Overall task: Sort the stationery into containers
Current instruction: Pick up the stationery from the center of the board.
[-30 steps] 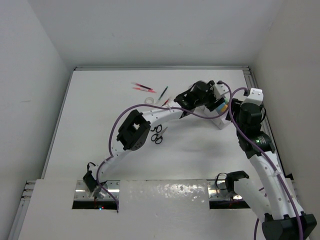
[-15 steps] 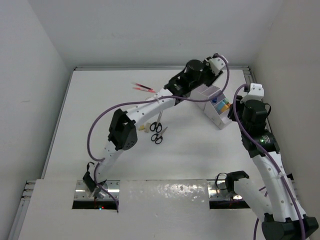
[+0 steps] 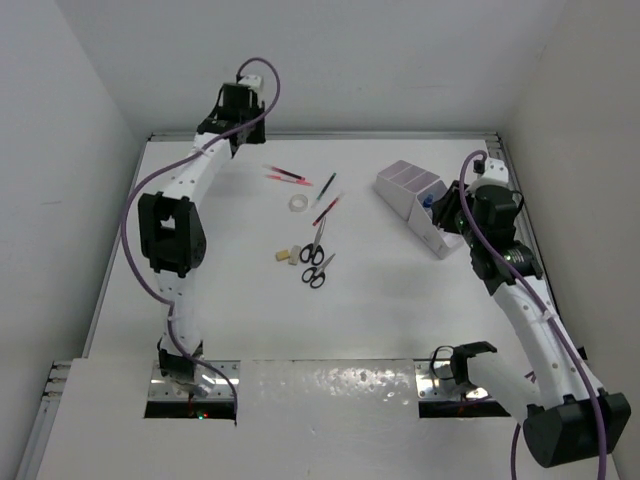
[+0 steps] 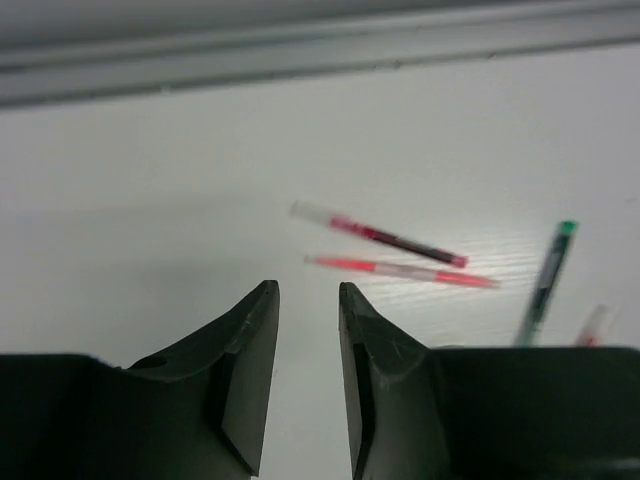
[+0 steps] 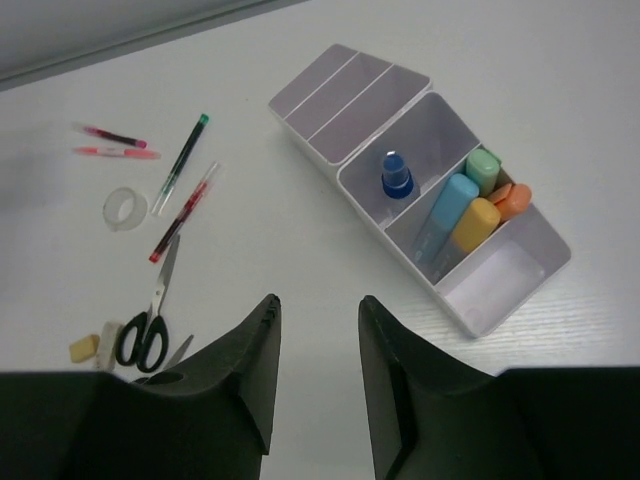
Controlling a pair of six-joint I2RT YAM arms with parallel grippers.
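Observation:
The white stepped organiser (image 3: 412, 196) (image 5: 345, 95) stands at the back right. It holds a blue-capped bottle (image 5: 397, 175) and blue (image 5: 445, 215), yellow (image 5: 475, 222), green (image 5: 484, 168) and orange (image 5: 512, 198) capsule pieces. Loose on the table lie two red pens (image 3: 288, 177) (image 4: 385, 235), a green-capped pen (image 3: 327, 188) (image 4: 545, 285), another red pen (image 5: 185, 210), a tape ring (image 3: 298, 203) (image 5: 125, 208), scissors (image 3: 316, 240) (image 5: 150, 310) and beige erasers (image 3: 285, 255) (image 5: 85, 347). My left gripper (image 3: 238, 118) (image 4: 305, 290) hangs high at the back left, narrowly open and empty. Beside the organiser, my right gripper (image 3: 447, 212) (image 5: 318, 300) is open and empty.
A second pair of scissors (image 3: 318, 272) lies just nearer than the first. A metal rail (image 4: 300, 50) runs along the back edge, close to the left gripper. White walls close in the table on three sides.
The left arm has swung from over the organiser to the back left corner, uncovering the organiser. The right gripper has moved slightly left. Both pairs of jaws have narrowed.

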